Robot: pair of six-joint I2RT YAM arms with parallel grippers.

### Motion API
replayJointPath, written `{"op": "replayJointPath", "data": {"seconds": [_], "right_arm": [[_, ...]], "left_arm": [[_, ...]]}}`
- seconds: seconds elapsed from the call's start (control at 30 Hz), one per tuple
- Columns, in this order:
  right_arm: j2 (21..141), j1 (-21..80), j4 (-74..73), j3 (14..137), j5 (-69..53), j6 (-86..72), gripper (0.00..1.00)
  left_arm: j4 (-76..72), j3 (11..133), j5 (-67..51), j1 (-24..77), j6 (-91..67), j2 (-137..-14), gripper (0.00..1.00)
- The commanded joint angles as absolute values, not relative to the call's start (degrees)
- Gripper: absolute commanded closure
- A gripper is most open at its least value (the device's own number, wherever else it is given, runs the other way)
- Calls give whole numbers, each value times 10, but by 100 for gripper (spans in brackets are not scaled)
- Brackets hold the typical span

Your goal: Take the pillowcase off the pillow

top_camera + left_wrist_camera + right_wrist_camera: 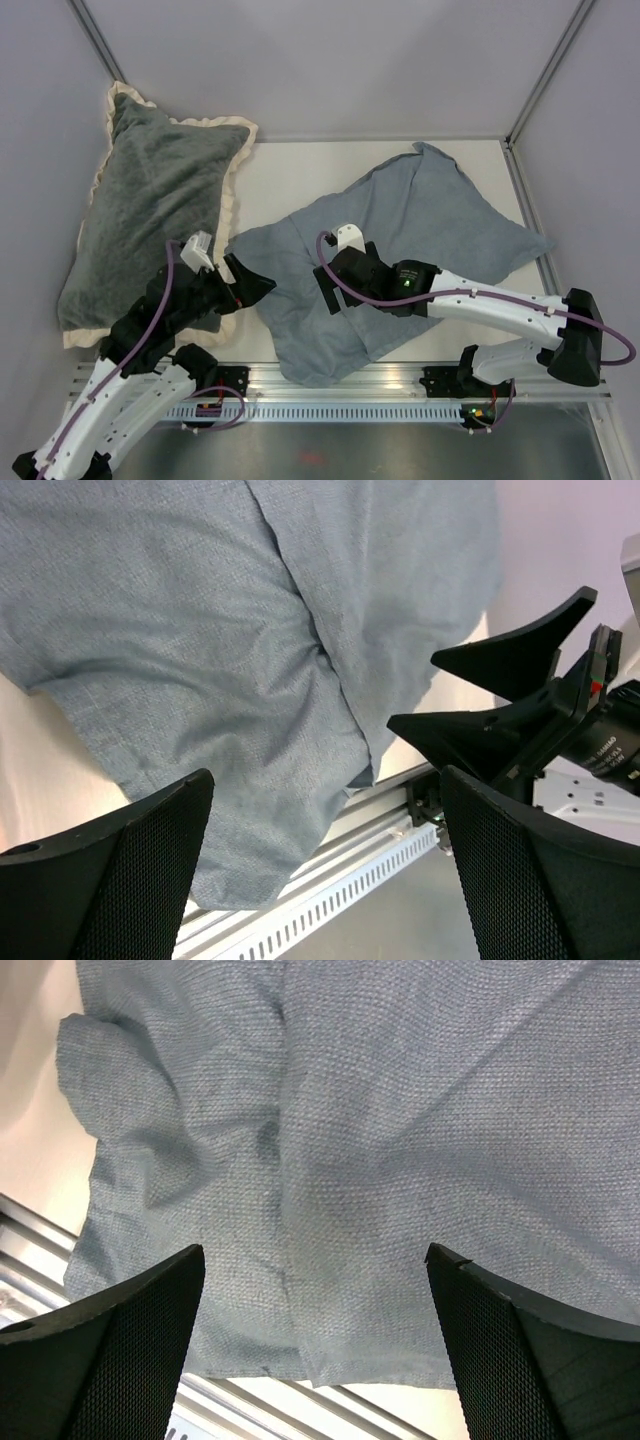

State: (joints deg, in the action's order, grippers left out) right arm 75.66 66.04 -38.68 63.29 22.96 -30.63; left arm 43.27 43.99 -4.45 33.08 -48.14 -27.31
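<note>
From above, the grey-blue pillowcase [420, 215] lies in the middle of the bench [290, 170], reaching from the front rail [350, 385] up toward the upper right of the frame. It looks flat all over, with only folds and creases. No white pillow shows anywhere, but the pillowcase is empty and the pillow is already out. A big dark grey cushion [150, 190] lies at the left and is the pillow that the case came off. The left tool [255, 283] sits just beside the left edge of the cloth, and the right tool [328, 285] hangs over the lower middle of it. From the left wrist, the left tool [325, 780] has its two fingers wide apart with nothing between them. The pillowcase [200, 630] fills the upper left, with one corner hanging down to the rail [350, 860]. The right tool [415, 692] shows at the right, also spread apart and empty. From the right wrist, the right tool [315, 1250] is spread wide too, and the pillowcase [400, 1110] fills nearly the whole frame, its near edge lying by the rail [30, 1240]. Neither tool holds any cloth. Grabbing the cloth and pulling it off the pillow are both done.
</note>
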Motion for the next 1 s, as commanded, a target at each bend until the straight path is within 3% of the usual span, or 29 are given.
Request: {"op": "replayJointPath", "data": {"seconds": [0.0,0.27,0.43,0.67,0.77,0.87,0.9,0.97], "right_arm": [[740,673,-397,635,265,-327,2],[744,674,-337,621,287,-263,2],[835,661,-357,646,301,-250,2],[901,585,-277,657,208,-218,5],[926,567,-280,685,214,-212,17],[934,545,-283,700,205,-213,68],[933,541,-284,700,209,-214,97],[921,535,-291,703,238,-219,100]], "left_arm": [[449,406,-76,330,-559,-211,0],[436,414,-119,330,-534,-244,0],[408,374,-126,330,-526,-260,1],[361,354,-150,330,-497,-332,1],[350,352,-155,330,-490,-350,1],[345,352,-153,330,-485,-365,1],[343,352,-153,330,-484,-372,1],[342,356,-152,330,-478,-378,2]]}}
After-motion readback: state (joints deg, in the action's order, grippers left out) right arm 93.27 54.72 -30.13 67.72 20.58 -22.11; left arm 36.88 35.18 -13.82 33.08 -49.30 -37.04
